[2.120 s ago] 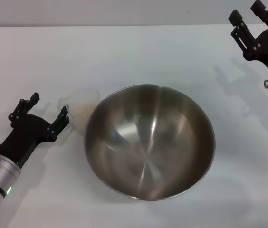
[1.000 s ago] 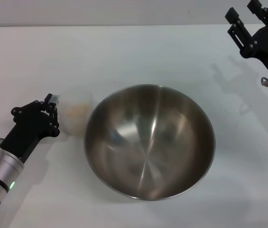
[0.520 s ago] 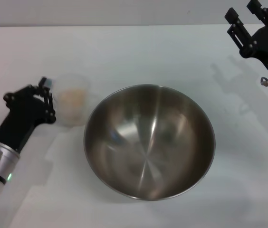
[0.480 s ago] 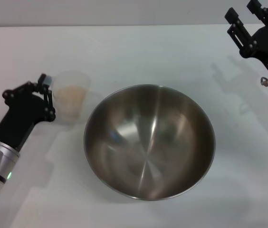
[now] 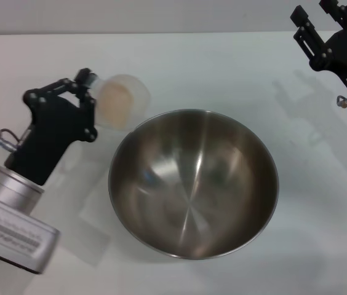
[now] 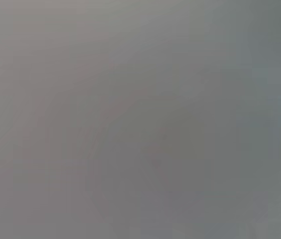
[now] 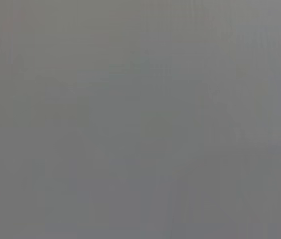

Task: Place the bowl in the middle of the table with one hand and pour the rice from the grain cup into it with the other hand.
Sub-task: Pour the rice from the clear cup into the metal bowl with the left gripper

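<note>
My left claw [image 5: 86,101] grips the grain cup [image 5: 122,101], lifted beside the bowl's [image 5: 193,183] rim mid-desk [image 5: 223,67]; rice [image 5: 116,100] inside. Right claw [image 5: 321,29] parked open. Next, I judge: carry over, tip.

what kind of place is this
Probably a robot test bench rather than a real kitchen: a bare white table holds only a steel bowl, the left gripper holds a grain cup of rice, and the right gripper waits aside.
</note>
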Available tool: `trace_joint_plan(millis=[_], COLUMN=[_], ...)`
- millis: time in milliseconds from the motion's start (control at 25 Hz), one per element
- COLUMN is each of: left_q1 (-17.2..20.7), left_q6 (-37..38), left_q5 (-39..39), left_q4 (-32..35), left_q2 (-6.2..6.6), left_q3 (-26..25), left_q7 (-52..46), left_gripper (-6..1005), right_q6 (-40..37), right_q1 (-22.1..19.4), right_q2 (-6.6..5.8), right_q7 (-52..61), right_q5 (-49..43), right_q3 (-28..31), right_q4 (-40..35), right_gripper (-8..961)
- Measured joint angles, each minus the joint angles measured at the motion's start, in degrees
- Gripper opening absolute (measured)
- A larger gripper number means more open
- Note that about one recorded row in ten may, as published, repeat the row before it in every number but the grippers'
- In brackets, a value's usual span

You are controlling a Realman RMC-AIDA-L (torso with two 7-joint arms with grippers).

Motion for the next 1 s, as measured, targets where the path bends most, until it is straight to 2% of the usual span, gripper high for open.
trace_joint_plan(millis=[520,640,720,840,880,920,1000], left_q1=[0.0,0.0,-0.3,-0.3,-0.5,-1.0,-1.1], left_q6=[1.1,1.1,0.3,0.3,-0.4,-2.4,-2.6], left_q5=[13.1,13.1,15.6,15.6,16.1,16.9,17.0], left_q4=[-1.9,-1.9,-2.1,-2.1,-2.1,-2.2,-2.2], left_q2=[-0.07,-0.07,-0.07,-0.07,-0.07,-0.07,-0.07], left_q3=[0.0,0.0,0.0,0.0,0.0,0.0,0.0], left_q7=[37.7,37.7,47.3,47.3,50.5,58.0,59.7], left_gripper=[55,57,59,61,62,63,64], right_q6=[1.5,1.6,1.6,1.6,1.6,1.6,1.7], right_q1=[0.3,0.4,0.5,0.5,0.5,0.5,0.5], right_q2=[-0.14,-0.13,-0.13,-0.12,-0.12,-0.14,-0.16], right_q7=[0.3,0.3,0.4,0.4,0.4,0.4,0.4], right_q5=[0.1,0.1,0.1,0.1,0.1,0.1,0.0], right_q3=[1.5,1.5,1.5,1.5,1.5,1.5,1.5], right_q4=[0.1,0.1,0.2,0.2,0.2,0.3,0.4], right_gripper=[567,567,567,568,568,568,568])
